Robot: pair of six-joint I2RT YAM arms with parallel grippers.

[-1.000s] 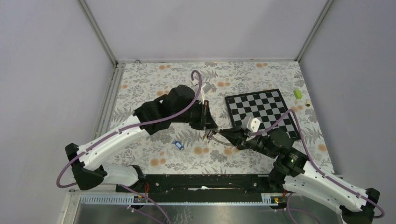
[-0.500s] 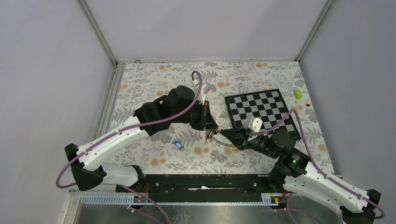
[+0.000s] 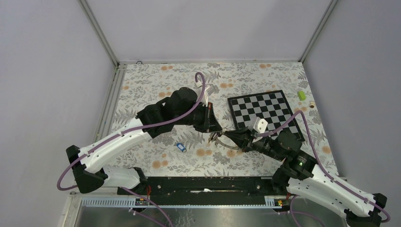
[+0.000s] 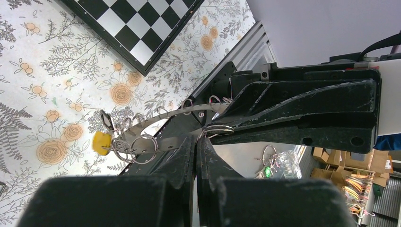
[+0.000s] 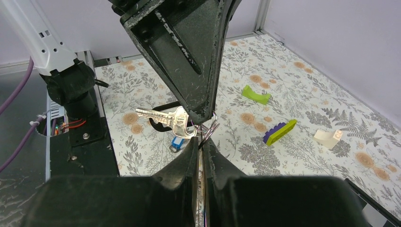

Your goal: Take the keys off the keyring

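- Blue-tagged key (image 3: 179, 147) lies alone on the floral table (image 3: 156, 80), off the hoop, at about 8 o'clock from where the two grippers meet in the top view.
- Right gripper (image 5: 201, 142) reaches in from 4 o'clock. Its fingers are nearly together and pinch the thin edge of the keyring (image 4: 170, 112), which is lifted off the table.
- Keyring is a grey metal hoop held between the two grippers near table centre. Several small split rings are threaded along it.
- Yellow-tagged key (image 4: 100, 143) hangs at the hoop's far-left end in the left wrist view, among a cluster of split rings.
- Silver key (image 5: 163, 118) hangs from a small split ring at the grip point and sticks out toward 9 o'clock in the right wrist view.
- Left gripper (image 4: 196, 139) comes in from 10 o'clock with its fingers pressed together. Its tip sits at the silver key's split ring, just beside the right gripper's tip. It is unclear whether it nips that ring or the hoop.
- Checkered board (image 3: 265, 111) lies flat at 1 o'clock from the hoop.
- Yellow-green and purple stick (image 5: 280, 131) lies on the table beyond the grip point, with a cream block (image 5: 328, 137) near it at 3 o'clock.
- Lime-green block (image 3: 301, 95) sits past the board's far right corner, at 2 o'clock.
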